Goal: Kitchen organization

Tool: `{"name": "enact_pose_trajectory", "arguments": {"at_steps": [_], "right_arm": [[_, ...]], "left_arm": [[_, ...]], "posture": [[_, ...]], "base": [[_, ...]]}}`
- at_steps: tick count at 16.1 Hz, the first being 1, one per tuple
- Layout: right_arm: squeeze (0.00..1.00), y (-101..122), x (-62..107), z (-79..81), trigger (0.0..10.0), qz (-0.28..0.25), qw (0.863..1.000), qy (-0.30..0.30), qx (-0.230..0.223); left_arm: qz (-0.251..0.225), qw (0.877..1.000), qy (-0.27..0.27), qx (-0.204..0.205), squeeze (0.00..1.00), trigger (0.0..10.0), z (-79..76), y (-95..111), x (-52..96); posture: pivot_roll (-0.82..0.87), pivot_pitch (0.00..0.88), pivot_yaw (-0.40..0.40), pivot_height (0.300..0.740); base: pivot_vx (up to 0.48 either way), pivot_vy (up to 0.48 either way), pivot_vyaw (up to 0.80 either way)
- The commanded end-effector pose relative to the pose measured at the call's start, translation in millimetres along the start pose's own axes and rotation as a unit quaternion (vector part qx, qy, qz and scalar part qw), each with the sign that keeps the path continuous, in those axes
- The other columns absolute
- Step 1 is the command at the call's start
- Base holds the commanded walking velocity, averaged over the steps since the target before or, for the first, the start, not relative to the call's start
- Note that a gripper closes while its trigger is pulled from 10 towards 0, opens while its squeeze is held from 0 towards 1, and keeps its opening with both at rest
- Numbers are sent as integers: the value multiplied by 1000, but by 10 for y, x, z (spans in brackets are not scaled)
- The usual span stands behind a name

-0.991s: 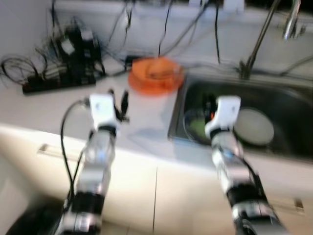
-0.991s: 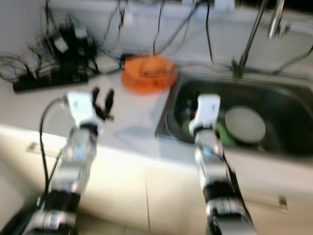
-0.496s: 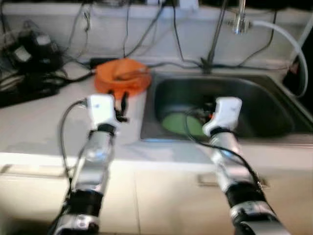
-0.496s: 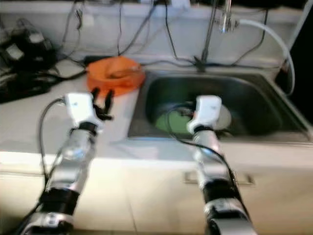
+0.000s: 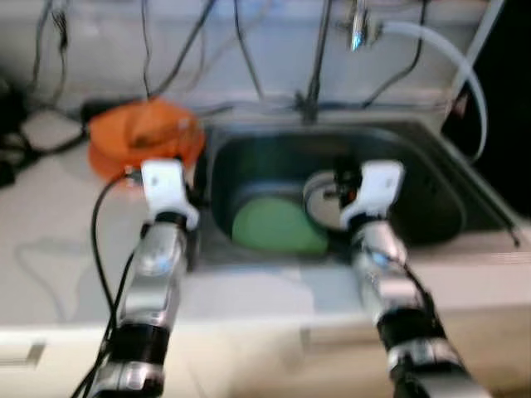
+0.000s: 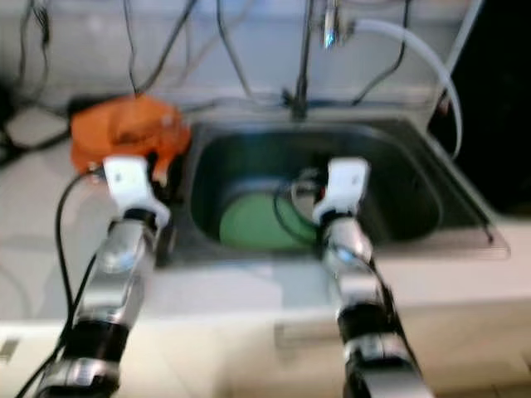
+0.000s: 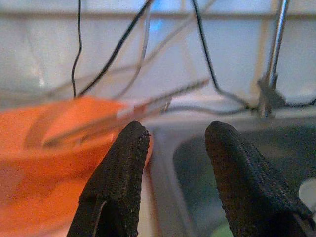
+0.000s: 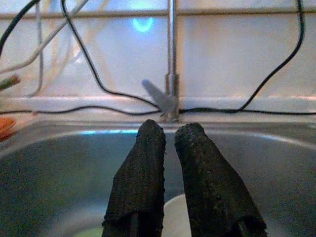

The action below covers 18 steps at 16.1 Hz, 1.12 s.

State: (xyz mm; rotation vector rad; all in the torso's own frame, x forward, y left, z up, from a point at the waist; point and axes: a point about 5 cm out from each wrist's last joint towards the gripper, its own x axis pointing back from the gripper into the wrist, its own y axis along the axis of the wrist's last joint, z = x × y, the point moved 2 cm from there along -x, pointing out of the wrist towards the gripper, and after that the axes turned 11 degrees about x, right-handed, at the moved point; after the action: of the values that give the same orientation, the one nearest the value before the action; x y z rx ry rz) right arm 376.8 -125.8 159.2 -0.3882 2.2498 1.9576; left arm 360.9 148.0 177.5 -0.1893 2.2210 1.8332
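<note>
A green plate [image 5: 278, 228] lies flat in the bottom of the steel sink [image 5: 431, 178], toward its left side, with a pale white plate [image 5: 319, 192] just beside it on the right, partly hidden by the right arm. The right gripper [image 8: 170, 136] hangs over the sink basin above the white plate, its two black fingers nearly together with only a thin gap and nothing between them. The left gripper [image 7: 173, 136] sits over the sink's left rim, fingers spread apart and empty — an orange bowl [image 5: 141, 141] stands on the pale tabletop [image 5: 50, 249] just beyond it, holding what looks like a utensil. A faucet [image 6: 303, 58] rises behind the sink, and black cables [image 5: 158, 41] trail along the back wall.
</note>
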Motion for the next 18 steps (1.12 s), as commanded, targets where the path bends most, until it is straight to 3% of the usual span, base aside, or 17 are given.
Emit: {"name": "enact_pose_trajectory", "arguments": {"at_steps": [1, 3, 8, 18], "right_arm": [[0, -39, 30, -99, 10000, 6, 1000, -13, 4], [0, -39, 30, -99, 10000, 5, 1000, -12, 7], [0, -38, 35, -77, 10000, 4, 1000, -5, 20], [0, -79, 40, -107, 10000, 16, 1000, -15, 9]], "left_arm": [[-6, 1000, -11, 4, 0, 10000, -83, 17, -4], [-4, 1000, -10, 14, 0, 10000, -92, 17, -4], [-4, 1000, -10, 12, 0, 10000, -93, 26, -7], [-3, 1000, -15, 5, 0, 10000, -102, 37, -23]], "posture": [[113, 32, -9, 740], [113, 34, -10, 740], [113, 36, -8, 740], [115, 30, -5, 740]], "base": [[0, 0, 0], [0, 0, 0], [0, 467, 235], [0, 0, 0]]}}
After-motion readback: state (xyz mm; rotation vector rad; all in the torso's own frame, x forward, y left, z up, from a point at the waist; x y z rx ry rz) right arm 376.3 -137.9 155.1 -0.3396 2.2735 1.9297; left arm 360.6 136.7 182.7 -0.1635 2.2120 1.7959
